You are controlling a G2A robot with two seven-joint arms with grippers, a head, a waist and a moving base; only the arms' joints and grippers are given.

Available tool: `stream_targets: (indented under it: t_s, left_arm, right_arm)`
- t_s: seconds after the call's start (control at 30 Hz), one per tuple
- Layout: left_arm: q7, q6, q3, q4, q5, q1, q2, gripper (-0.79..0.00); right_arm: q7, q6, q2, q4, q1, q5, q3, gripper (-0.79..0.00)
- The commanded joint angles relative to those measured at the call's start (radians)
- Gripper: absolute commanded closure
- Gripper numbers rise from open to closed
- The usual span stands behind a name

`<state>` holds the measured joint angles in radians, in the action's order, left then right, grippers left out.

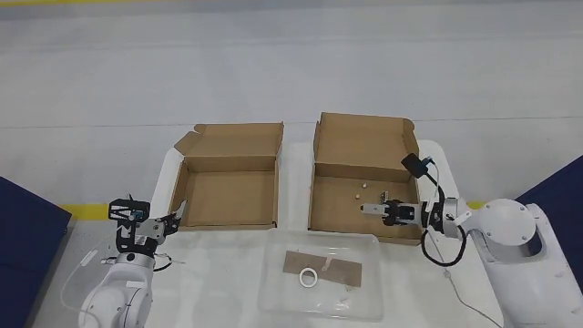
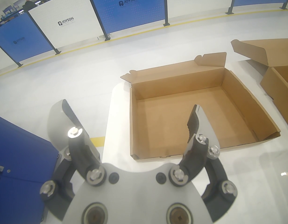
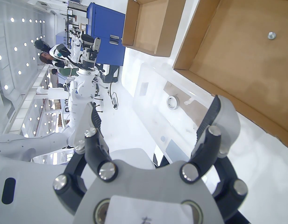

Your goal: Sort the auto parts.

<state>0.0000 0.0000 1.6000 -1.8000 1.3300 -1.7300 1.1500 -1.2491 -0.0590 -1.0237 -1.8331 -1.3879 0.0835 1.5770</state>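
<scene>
Both the left tool (image 1: 176,219) and the right tool (image 1: 367,208) gape empty, and the white ring (image 1: 309,279) lies in the clear tray (image 1: 369,273) at seven o'clock from the right tool, seen from above, where a shallow pinch might flick it away.

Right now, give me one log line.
left gripper open, beside left box; right gripper open, over right box; ring in clear tray; small parts in right box

Bright, even overhead light throughout; rows of ceiling lights (image 3: 15,47) show in the right wrist view. Shadows soft, faint inside the cardboard box (image 2: 193,117); small glare spot on the white worktop (image 2: 284,174). Both wrist views wide-angle, partition panels (image 2: 125,3) bowing toward the edges.
</scene>
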Motion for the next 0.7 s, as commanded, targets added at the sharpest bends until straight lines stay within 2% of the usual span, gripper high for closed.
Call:
stream_targets:
  t_s: [0.0, 0.3, 0.4, 0.67]
  left_arm:
    - [0.0, 0.0, 0.0, 0.0, 0.0, 0.0, 0.0, -0.785]
    - [0.0, 0.0, 0.0, 0.0, 0.0, 0.0, 0.0, -0.785]
    - [0.0, 0.0, 0.0, 0.0, 0.0, 0.0, 0.0, -0.785]
    - [0.0, 0.0, 0.0, 0.0, 0.0, 0.0, 0.0, -0.785]
  right_arm:
    - [0.008, 0.037, -0.001, 0.009, -0.011, -0.055, 0.004, -0.785]
    - [-0.195, 0.238, 0.018, 0.044, -0.09, -0.362, 0.127, -0.785]
    - [-0.262, 0.266, 0.025, 0.045, -0.116, -0.424, 0.154, -0.785]
    - [-0.265, 0.268, 0.026, 0.047, -0.118, -0.429, 0.157, -0.785]
